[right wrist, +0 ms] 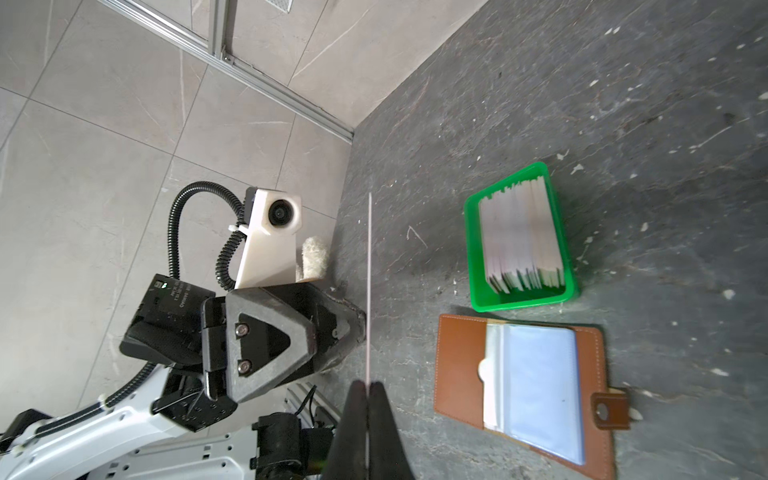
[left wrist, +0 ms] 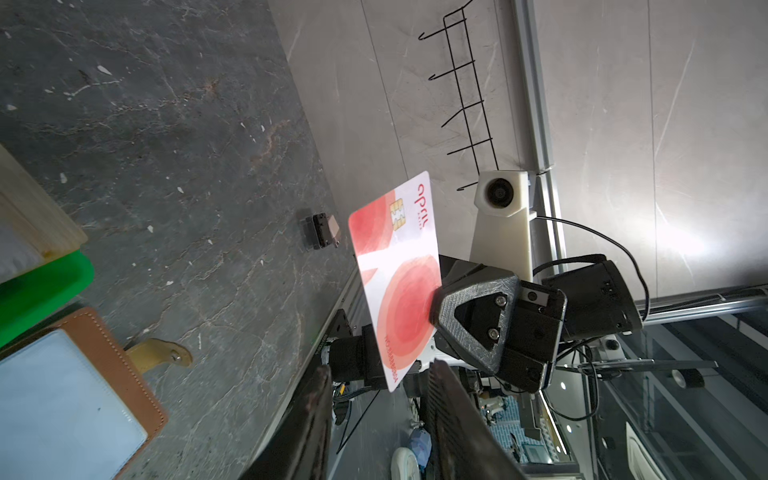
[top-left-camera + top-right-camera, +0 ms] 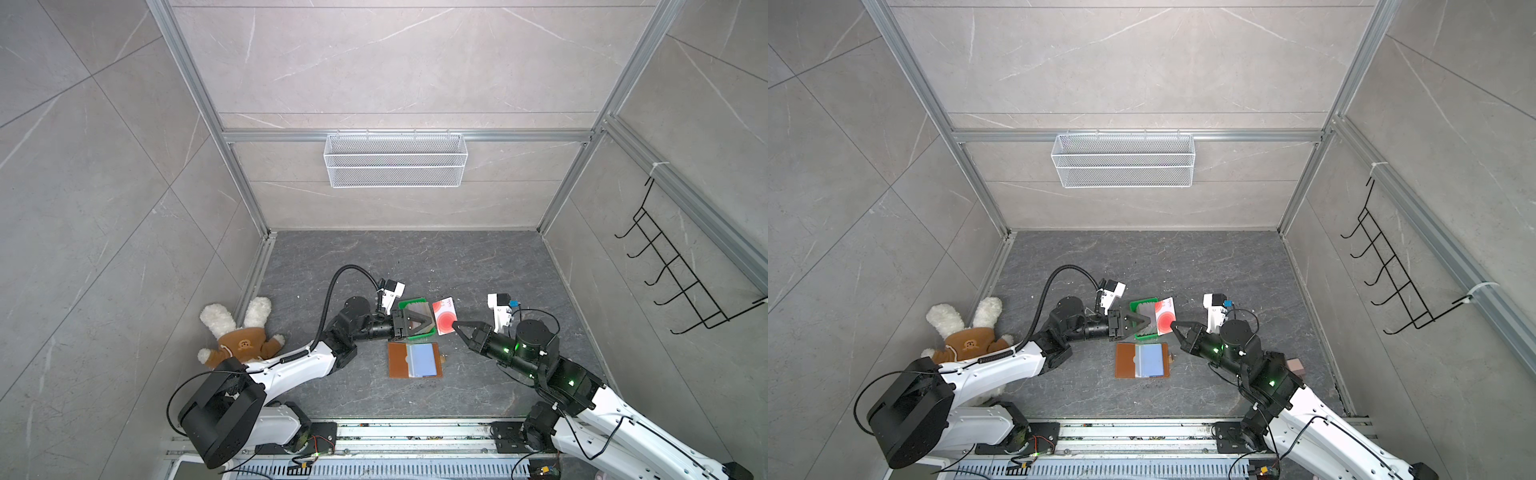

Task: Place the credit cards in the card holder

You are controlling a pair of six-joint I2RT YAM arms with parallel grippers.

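One credit card (image 3: 444,315) (image 3: 1165,316), pinkish-white with a red circle (image 2: 395,270), hangs in the air above the floor. My right gripper (image 3: 454,325) (image 3: 1172,325) (image 1: 368,384) is shut on its edge; the card shows edge-on (image 1: 369,270) in the right wrist view. My left gripper (image 3: 432,322) (image 3: 1149,322) (image 2: 384,368) stands open beside it; the card's corner sits by the gap and touches neither finger. More credit cards (image 1: 519,237) stand in a green tray (image 1: 523,303) (image 3: 409,301). The card holder (image 3: 399,359) (image 3: 1126,359) (image 1: 461,365) (image 2: 124,374) lies open on the floor in front of the tray.
A plush toy (image 3: 241,332) lies at the left wall by my left arm. A small block (image 2: 322,230) (image 3: 1296,365) sits near the right wall. A wire basket (image 3: 395,160) hangs on the back wall and a black hook rack (image 3: 685,282) on the right wall.
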